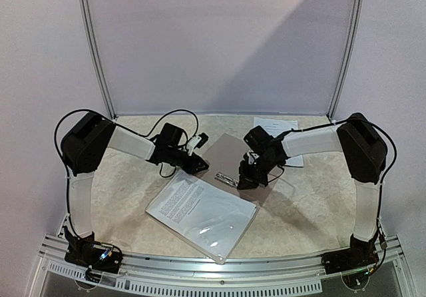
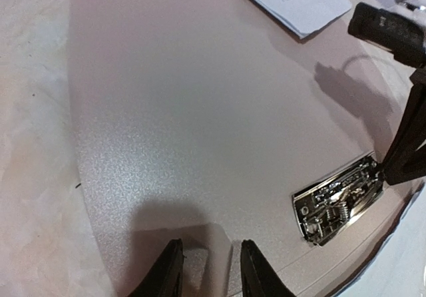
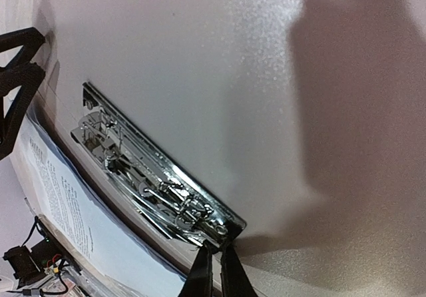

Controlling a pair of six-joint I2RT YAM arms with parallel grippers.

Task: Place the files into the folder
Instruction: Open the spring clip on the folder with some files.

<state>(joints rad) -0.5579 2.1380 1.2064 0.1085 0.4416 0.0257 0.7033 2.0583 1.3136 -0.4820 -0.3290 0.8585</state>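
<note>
From above, the folder [image 1: 227, 154] lay open in the middle of the mottled beige surface [image 1: 133, 177]. Its tan card panel faced up, with a shiny metal clip [image 1: 226, 178] near its near edge. A clear plastic sleeve [image 1: 206, 217] spread out nearer the arms, with a printed page showing through it. The files [image 1: 273, 125], thin white printed sheets, lay at the far right, partly under the right arm. By my reckoning only the opening was done (loading, clamping and closing were all left).

From the left wrist, the folder [image 2: 200, 110] looked matte and finely grained, with rounded corners. The left jaws stood spread and empty over its near edge. The clip [image 2: 339, 204] showed chrome springs, and the files [image 2: 293, 0] lay beyond the far corner.

From the right wrist, the right jaws were pressed almost together at the end of the clip [image 3: 153, 177]. I could not tell whether they pinched its lever. The sleeve [image 3: 60, 197] was glossy.
</note>
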